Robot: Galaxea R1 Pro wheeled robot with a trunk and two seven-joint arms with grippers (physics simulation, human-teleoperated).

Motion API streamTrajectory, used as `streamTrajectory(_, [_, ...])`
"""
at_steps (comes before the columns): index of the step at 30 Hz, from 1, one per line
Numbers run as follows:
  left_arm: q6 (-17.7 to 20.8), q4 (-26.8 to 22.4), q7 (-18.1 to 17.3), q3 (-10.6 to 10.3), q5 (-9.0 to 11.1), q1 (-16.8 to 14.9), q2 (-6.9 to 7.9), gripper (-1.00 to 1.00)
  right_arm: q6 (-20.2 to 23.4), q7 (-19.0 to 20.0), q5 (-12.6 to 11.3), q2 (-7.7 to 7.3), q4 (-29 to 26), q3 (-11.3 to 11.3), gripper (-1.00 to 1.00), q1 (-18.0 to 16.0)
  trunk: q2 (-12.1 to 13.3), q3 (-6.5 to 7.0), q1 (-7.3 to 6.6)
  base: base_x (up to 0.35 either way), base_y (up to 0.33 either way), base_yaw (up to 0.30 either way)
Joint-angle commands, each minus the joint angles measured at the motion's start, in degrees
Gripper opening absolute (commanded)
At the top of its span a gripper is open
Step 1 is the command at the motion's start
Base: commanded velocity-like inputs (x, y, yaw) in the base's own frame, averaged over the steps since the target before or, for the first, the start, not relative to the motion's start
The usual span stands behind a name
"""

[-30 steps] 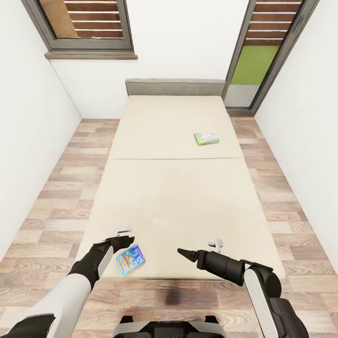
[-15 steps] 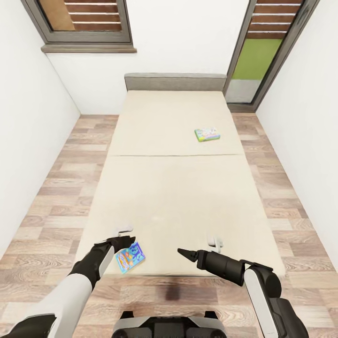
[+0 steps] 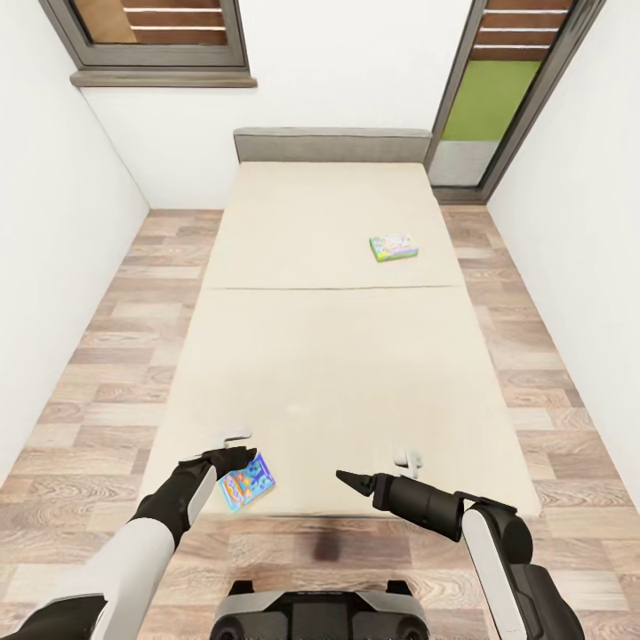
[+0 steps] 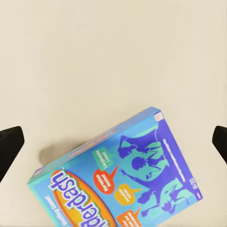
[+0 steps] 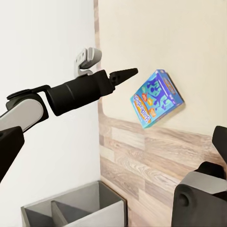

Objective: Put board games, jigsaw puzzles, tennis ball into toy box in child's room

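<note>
A blue board game lies flat at the front left corner of the bed, just short of my left gripper. In the left wrist view the same game sits below and between the wide-apart fingertips, so that gripper is open and empty. A second board game, green and pale, rests far up the bed on the right. My right gripper hovers over the bed's front edge, open and empty. The right wrist view shows the left gripper beside the blue game.
The bed has a grey headboard against the far wall. Strips of wood floor run along both sides between the bed and the white walls. A tall window stands at the back right. My base is at the bed's foot.
The whole picture has shifted: bed and games sit slightly higher in view, so the camera moved. Both arms keep the same pose. The blue game now lies closer to the left gripper.
</note>
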Motion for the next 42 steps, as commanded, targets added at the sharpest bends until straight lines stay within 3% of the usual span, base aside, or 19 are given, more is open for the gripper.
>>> streamTrajectory(1, [0.4, -0.1, -0.3, 0.5, 0.1, 0.0, -0.08, 1.00, 0.3, 0.4, 0.2, 0.06, 0.0, -0.1, 1.00, 0.0, -0.1, -0.17, 0.03, 0.000, 0.000, 0.000])
streamTrajectory(23, [0.3, -0.1, -0.3, 0.7, 0.1, 0.0, -0.13, 1.00, -0.2, 0.9, 0.1, -0.29, -0.1, -0.2, 1.00, 0.0, -0.1, -2.23, 0.03, 0.000, 0.000, 0.000])
streamTrajectory(33, [1.0, -3.4, -0.3, 0.7, 0.1, -0.3, -1.95, 1.00, -1.3, 1.2, 0.0, -2.07, 0.0, -0.1, 1.00, -0.1, -0.1, -3.17, 0.03, 0.000, 0.000, 0.000])
streamTrajectory(42, [1.5, -5.4, -0.2, 0.7, 0.0, -0.6, -2.47, 1.00, -1.5, 1.0, 0.1, -2.49, 0.0, -0.1, 1.00, -0.1, -0.1, -4.02, 0.03, 0.000, 0.000, 0.000])
